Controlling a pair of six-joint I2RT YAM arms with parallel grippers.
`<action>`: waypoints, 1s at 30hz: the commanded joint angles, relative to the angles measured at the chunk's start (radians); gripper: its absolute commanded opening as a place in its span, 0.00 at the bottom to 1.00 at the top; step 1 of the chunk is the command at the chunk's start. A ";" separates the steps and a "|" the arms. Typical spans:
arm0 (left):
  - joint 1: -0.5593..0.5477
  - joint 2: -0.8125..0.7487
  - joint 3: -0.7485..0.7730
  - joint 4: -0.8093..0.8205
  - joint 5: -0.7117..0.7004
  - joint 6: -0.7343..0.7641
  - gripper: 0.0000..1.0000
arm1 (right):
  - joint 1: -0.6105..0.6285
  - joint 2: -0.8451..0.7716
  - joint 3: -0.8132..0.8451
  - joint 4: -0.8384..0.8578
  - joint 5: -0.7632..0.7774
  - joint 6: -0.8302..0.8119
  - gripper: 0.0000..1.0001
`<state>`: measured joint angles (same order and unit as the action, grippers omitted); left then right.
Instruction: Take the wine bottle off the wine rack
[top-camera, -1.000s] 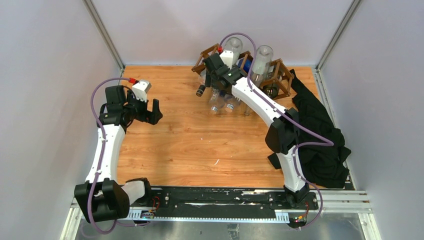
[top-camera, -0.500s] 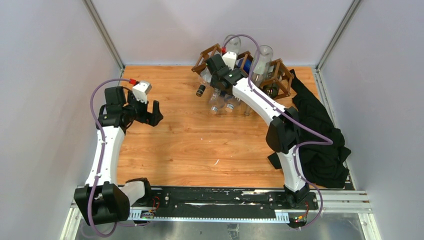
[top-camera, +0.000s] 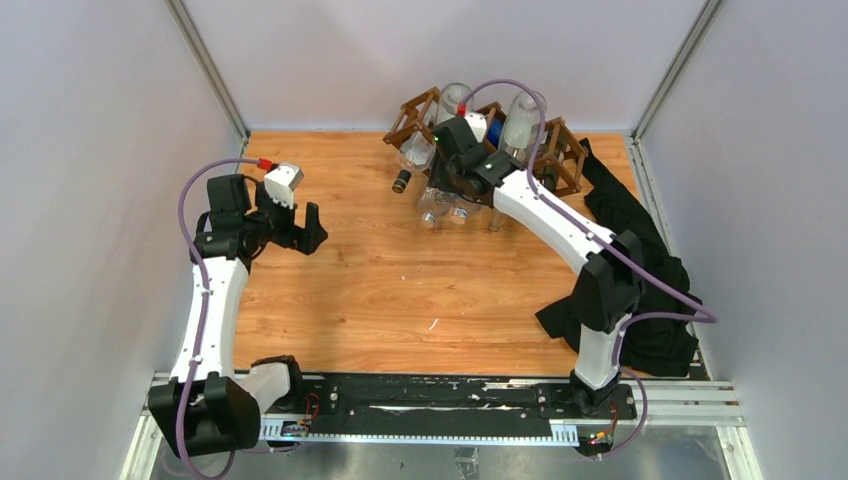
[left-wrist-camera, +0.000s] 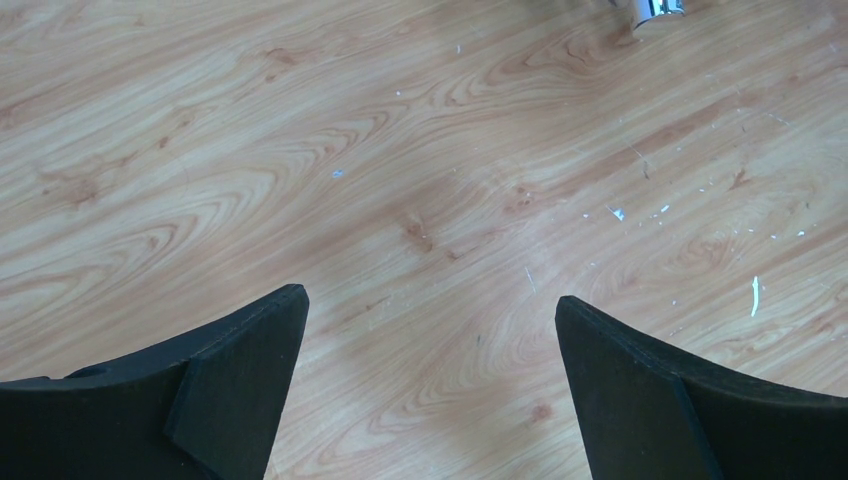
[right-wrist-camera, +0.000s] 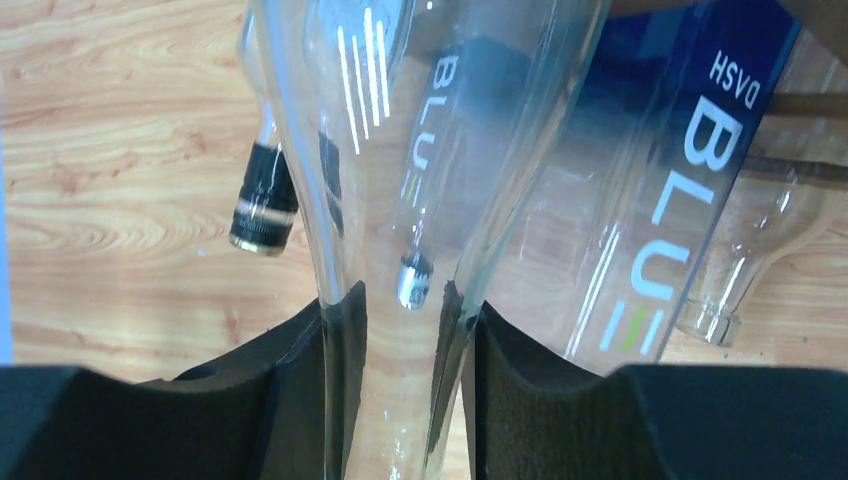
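The brown wooden wine rack (top-camera: 562, 150) stands at the back of the table with several clear bottles lying in its cells, necks toward me. In the right wrist view my right gripper (right-wrist-camera: 405, 300) is shut on the thin neck of a clear glass wine bottle (right-wrist-camera: 420, 110), both pads pressed against the glass. From above, the right gripper (top-camera: 447, 180) hangs at the rack's front, its fingers mostly hidden under the wrist. My left gripper (top-camera: 310, 225) (left-wrist-camera: 430, 300) stands open over bare wood at the left, holding nothing.
A bottle neck with a black cap (top-camera: 402, 181) (right-wrist-camera: 262, 205) juts out left of the held bottle. To its right lies a blue-labelled bottle (right-wrist-camera: 690, 170). A black cloth (top-camera: 640, 260) is heaped along the right wall. Grey walls close three sides.
My right gripper has closed on the bottle's neck and shifted slightly toward me at the rack, with its elbow swinging out to the right. The left arm has stayed put.
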<state>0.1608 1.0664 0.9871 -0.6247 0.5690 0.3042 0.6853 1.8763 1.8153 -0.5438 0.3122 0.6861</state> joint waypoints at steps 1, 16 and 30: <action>0.005 -0.023 0.012 -0.006 0.026 0.012 1.00 | 0.009 -0.162 -0.052 0.231 -0.032 -0.035 0.00; 0.005 -0.045 0.022 -0.023 0.063 0.042 1.00 | 0.004 -0.346 -0.188 0.350 -0.234 -0.024 0.00; 0.002 -0.173 0.026 -0.030 0.201 0.299 1.00 | 0.060 -0.293 -0.059 0.115 -0.549 -0.122 0.00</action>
<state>0.1608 0.9443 0.9894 -0.6388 0.6975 0.4839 0.7082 1.5944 1.6409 -0.5270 -0.1432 0.6483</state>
